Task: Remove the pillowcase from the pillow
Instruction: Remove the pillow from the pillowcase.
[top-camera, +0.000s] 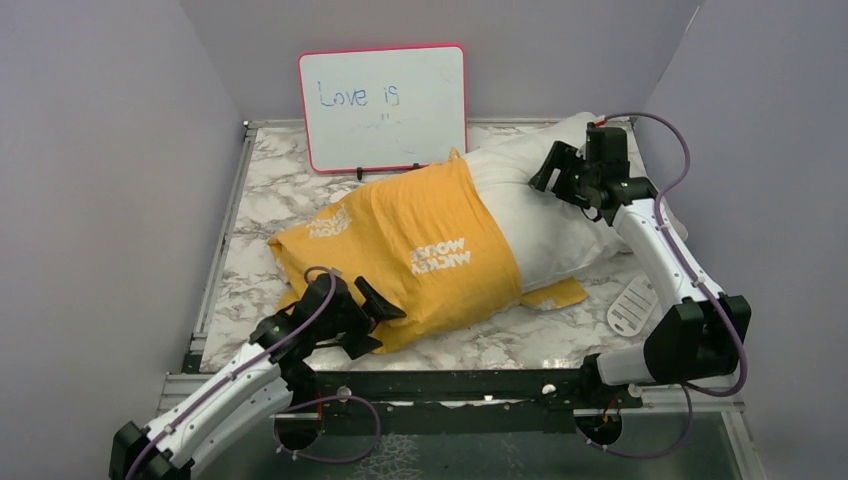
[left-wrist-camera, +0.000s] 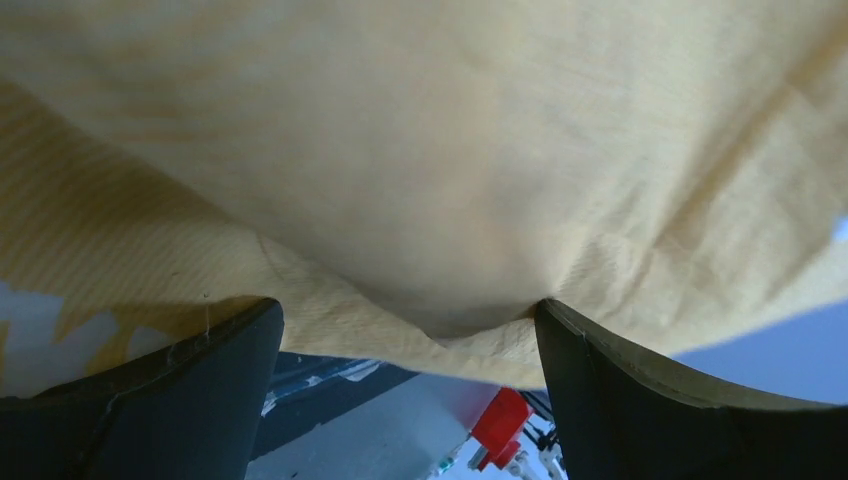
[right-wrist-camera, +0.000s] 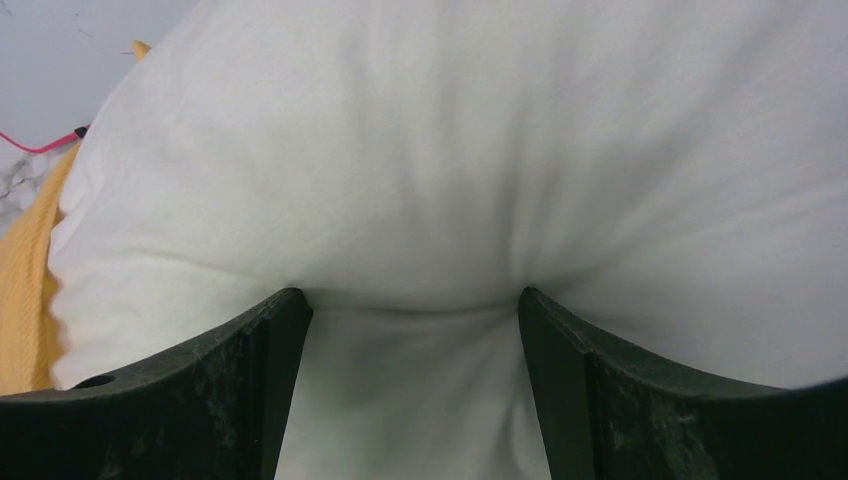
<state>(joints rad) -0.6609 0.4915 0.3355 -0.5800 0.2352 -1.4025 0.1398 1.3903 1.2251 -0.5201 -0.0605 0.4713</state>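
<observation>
The pillowcase (top-camera: 420, 250), yellow-orange with white "Mickey Mouse" lettering, covers the left and near part of the pillow (top-camera: 545, 215). The white pillow sticks out of it toward the back right. My left gripper (top-camera: 374, 325) is open at the near left end of the pillowcase. In the left wrist view its jaws (left-wrist-camera: 410, 305) stand wide apart with the yellow fabric (left-wrist-camera: 420, 150) bulging against the tips. My right gripper (top-camera: 545, 175) is open and pressed into the bare pillow. In the right wrist view (right-wrist-camera: 410, 295) white pillow (right-wrist-camera: 450, 170) fills the gap.
A pink-framed whiteboard (top-camera: 383, 108) reading "Love is" stands at the back. A small white slotted disc (top-camera: 632, 305) lies on the marble tabletop (top-camera: 270, 190) at the near right, beside a loose yellow flap (top-camera: 555, 297). Grey walls close in on both sides.
</observation>
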